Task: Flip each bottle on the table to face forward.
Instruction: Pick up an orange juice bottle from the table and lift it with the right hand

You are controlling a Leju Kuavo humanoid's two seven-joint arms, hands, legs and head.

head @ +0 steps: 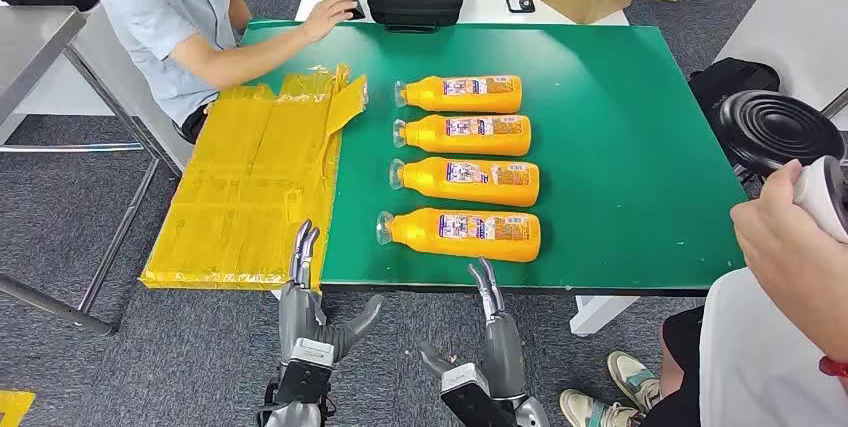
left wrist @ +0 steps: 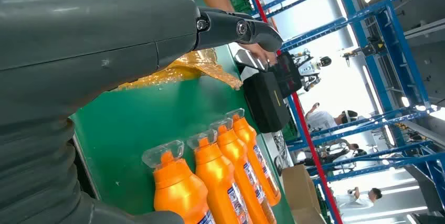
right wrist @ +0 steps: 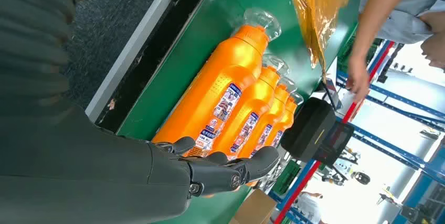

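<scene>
Four orange plastic bottles (head: 463, 165) lie side by side on green worktop (head: 630, 147). Left hand (head: 305, 292) and right hand (head: 492, 322) hang at its near edge, fingers apart, holding nothing.

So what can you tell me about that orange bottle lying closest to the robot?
The nearest bottle is bright orange, plastic by its look, with a clear cap and a small printed label on its upturned side. It lies flat on the green table near the front edge, cap toward the yellow sheet, last in a row of four alike. Nothing holds it; the right hand hovers just short of it.
</scene>
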